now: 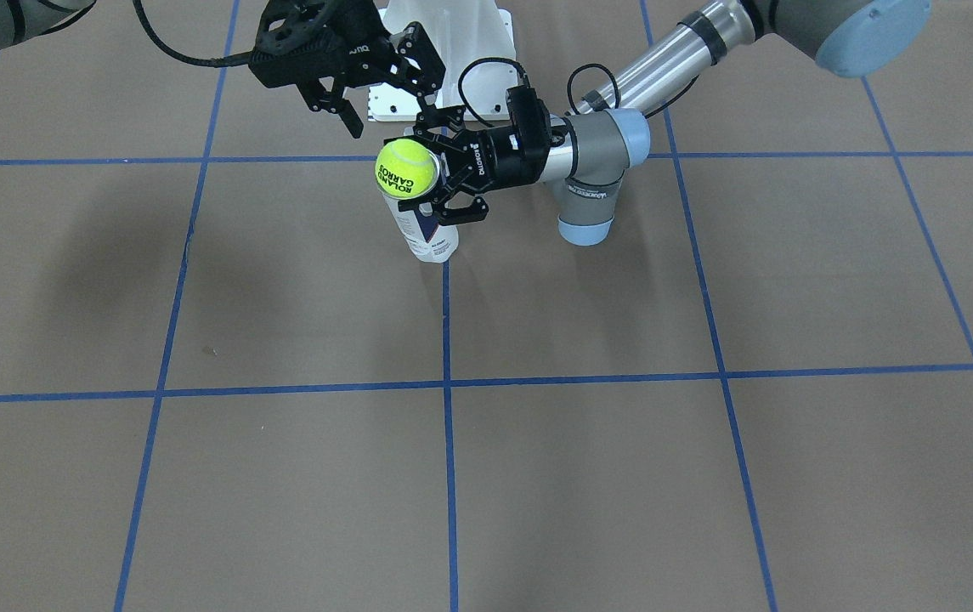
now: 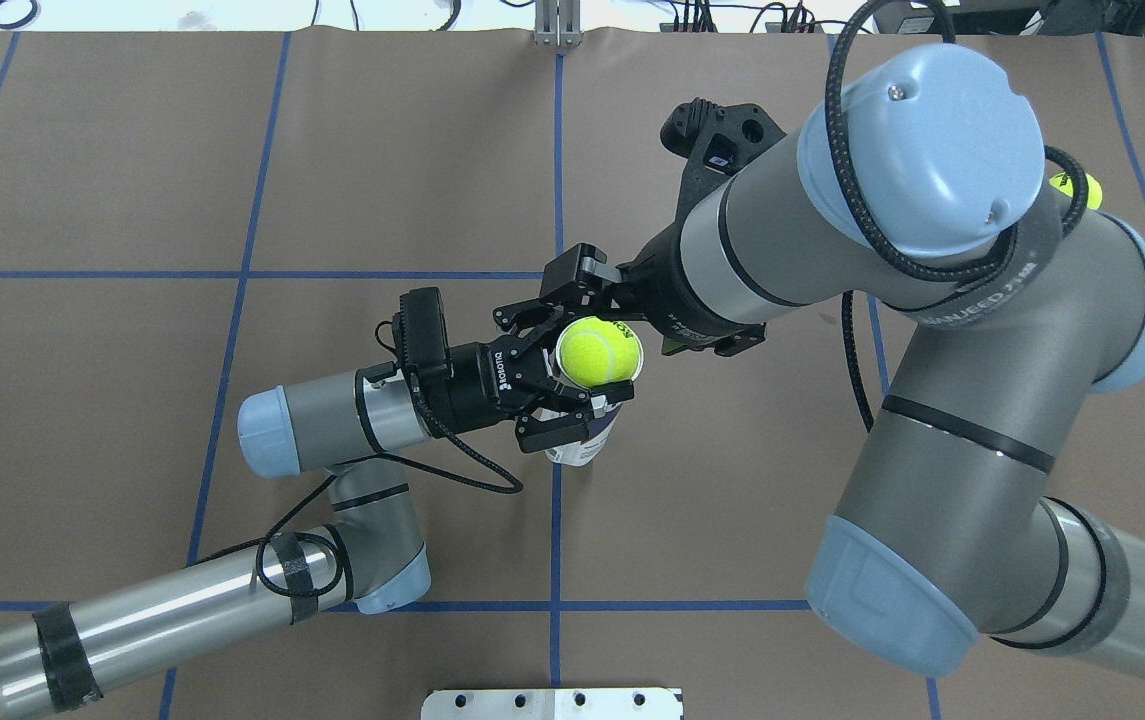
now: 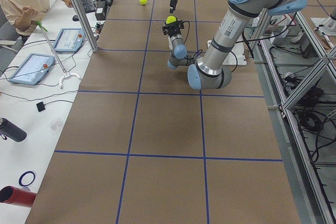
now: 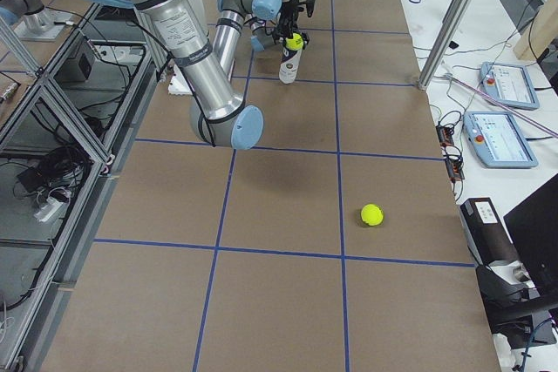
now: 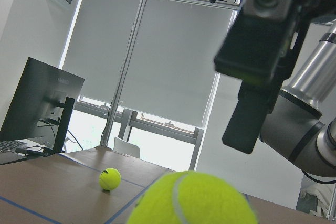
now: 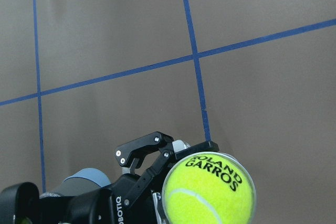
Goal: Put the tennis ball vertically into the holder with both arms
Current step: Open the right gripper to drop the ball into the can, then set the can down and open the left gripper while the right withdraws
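Observation:
The holder point(image 1: 428, 234) is a clear can with a white and navy label and is held at a tilt. My left gripper point(image 1: 442, 177) is shut around its upper part, also seen from overhead point(image 2: 568, 378). A yellow tennis ball point(image 1: 406, 168) marked "ROLAND GARROS" sits in the holder's open mouth point(image 6: 207, 190), its top half sticking out point(image 2: 599, 352). My right gripper point(image 1: 386, 100) is open and empty, just above and beside the ball, not touching it. In the left wrist view the ball point(image 5: 194, 200) is at the bottom, with the right wrist above it.
A second tennis ball point(image 4: 371, 213) lies loose on the table on my right side point(image 2: 1087, 190). The white flanged pedestal point(image 1: 452, 51) stands at the robot's base, just behind the grippers. Blue tape lines cross the brown table. An operator sits at the table's far side in the exterior left view.

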Robot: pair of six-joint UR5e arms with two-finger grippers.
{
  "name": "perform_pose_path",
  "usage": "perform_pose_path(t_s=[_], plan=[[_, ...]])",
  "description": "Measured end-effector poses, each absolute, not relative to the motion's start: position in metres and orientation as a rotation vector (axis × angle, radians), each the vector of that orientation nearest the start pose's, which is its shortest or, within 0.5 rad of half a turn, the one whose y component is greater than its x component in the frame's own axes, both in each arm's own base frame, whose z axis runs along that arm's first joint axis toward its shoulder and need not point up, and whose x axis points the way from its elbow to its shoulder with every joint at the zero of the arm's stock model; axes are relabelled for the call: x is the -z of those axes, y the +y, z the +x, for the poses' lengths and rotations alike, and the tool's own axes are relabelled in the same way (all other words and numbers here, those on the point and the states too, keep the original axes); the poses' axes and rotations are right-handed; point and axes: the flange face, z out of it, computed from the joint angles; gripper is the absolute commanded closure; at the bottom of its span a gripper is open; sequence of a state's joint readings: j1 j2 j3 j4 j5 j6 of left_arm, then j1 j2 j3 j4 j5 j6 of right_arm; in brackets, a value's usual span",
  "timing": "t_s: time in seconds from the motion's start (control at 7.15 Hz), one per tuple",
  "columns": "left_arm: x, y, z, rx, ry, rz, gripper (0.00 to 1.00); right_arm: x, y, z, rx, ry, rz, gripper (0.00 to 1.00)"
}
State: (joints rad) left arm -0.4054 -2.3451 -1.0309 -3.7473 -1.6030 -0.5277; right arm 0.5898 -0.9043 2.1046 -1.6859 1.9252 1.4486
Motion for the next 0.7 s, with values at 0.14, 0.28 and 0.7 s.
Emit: perform_pose_path(t_s=[0.14, 0.28, 0.7], plan=[[-0.238, -0.384, 0.564, -0.33, 1.834, 1.602, 0.01, -0.088, -0.38, -0.388, -0.229, -1.115, 0.076, 0.0], [-0.244, -0.383, 0.563, -0.331, 1.831, 1.599, 0.01, -0.09, -0.381, -0.387, -0.231, -1.112, 0.076, 0.0], [-0.253, -0.382, 0.561, -0.333, 1.831, 1.598, 0.01, -0.094, -0.383, -0.386, -0.236, -1.105, 0.075, 0.0]])
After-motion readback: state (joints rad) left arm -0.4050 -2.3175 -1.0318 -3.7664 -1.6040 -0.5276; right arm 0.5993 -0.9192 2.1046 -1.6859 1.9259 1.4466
